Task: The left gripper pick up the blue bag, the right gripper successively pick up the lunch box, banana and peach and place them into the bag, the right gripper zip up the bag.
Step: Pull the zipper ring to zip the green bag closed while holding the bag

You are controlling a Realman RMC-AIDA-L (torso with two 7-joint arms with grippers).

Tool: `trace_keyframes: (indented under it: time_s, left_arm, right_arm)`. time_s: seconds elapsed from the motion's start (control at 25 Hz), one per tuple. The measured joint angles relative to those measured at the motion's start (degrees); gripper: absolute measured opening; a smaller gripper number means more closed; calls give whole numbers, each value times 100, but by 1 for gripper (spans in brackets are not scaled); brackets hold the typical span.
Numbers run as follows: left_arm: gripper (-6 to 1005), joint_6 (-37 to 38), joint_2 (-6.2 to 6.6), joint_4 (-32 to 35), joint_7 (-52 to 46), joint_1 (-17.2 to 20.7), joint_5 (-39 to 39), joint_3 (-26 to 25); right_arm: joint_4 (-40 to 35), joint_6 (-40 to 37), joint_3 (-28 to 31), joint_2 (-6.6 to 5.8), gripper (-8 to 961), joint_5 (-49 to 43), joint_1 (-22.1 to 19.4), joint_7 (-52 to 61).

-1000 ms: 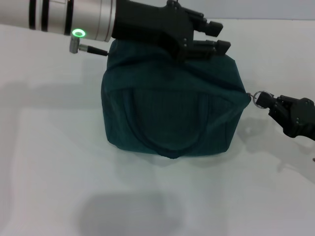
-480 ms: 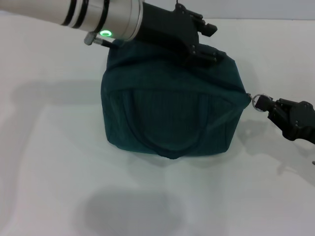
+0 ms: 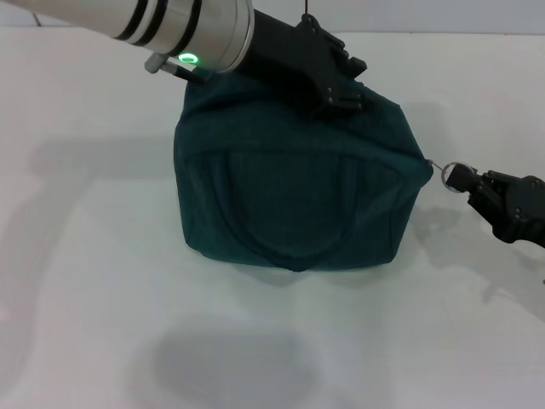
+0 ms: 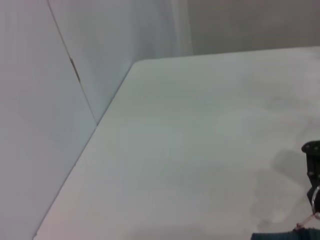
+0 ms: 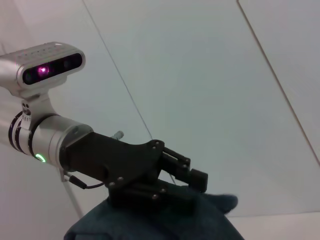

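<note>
The blue bag stands zipped shut in the middle of the table, its handle lying flat against the near side. My left gripper leans down onto the bag's top far edge, fingers apart with nothing between them; the right wrist view shows the left gripper resting on the bag. At the bag's right end, my right gripper is shut on the metal zipper pull, drawn out taut from the bag's corner. The lunch box, banana and peach are hidden.
White table surrounds the bag. The left wrist view looks over the far table to a wall, with the table's edge running along it. My left wrist camera shows in the right wrist view.
My left arm has swung to the right and tipped its gripper down onto the bag's top. My right gripper still holds the zipper pull in the same place.
</note>
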Motion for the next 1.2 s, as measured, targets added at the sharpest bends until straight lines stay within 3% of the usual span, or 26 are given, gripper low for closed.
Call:
trace_keyframes:
  time_s: [0.28, 1.2]
  left_arm:
    - [252, 11, 11, 0, 2, -7, 140, 7]
    - [129, 237, 15, 292, -333, -24, 109, -34]
  right_arm:
    - [0, 23, 9, 0, 70, 15, 21, -3]
    - [62, 524, -41, 16, 77, 45, 79, -3]
